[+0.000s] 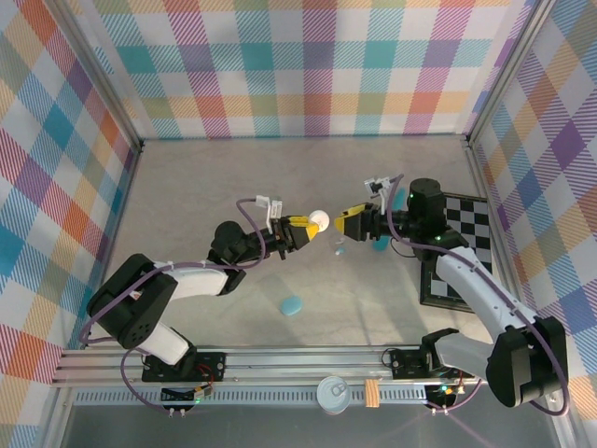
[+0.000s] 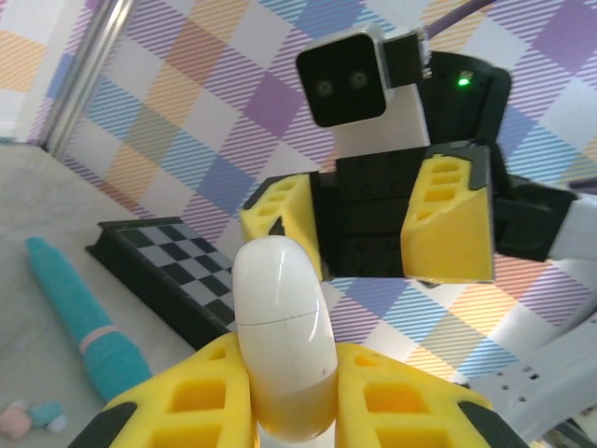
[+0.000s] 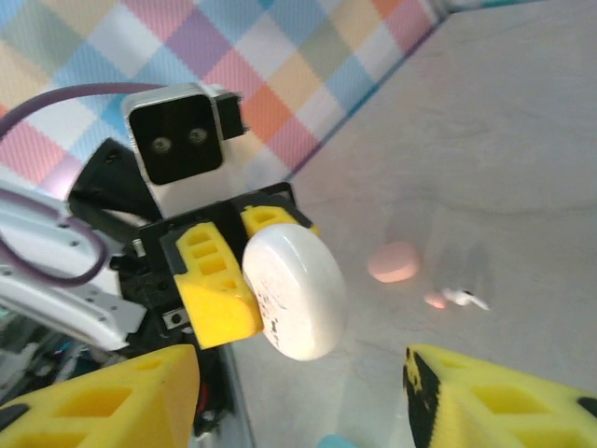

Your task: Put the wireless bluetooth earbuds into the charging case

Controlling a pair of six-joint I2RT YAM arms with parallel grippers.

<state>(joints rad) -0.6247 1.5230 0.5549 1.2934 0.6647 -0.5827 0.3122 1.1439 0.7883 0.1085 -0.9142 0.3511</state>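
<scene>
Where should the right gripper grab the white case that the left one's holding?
Take the free rounded end above the seam of the white case; it sticks out past the left gripper, which clamps the lower half. Come head-on with the open right gripper, which faces it.

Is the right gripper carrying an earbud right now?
No. In the left wrist view the right gripper faces the camera with its yellow fingers apart and nothing between them.

The case (image 1: 319,221) sits in the left claw (image 1: 306,229), directly facing the right claw (image 1: 349,221) above the desk (image 1: 205,187). A flat board (image 1: 464,250) lies at the desk's right edge.
</scene>
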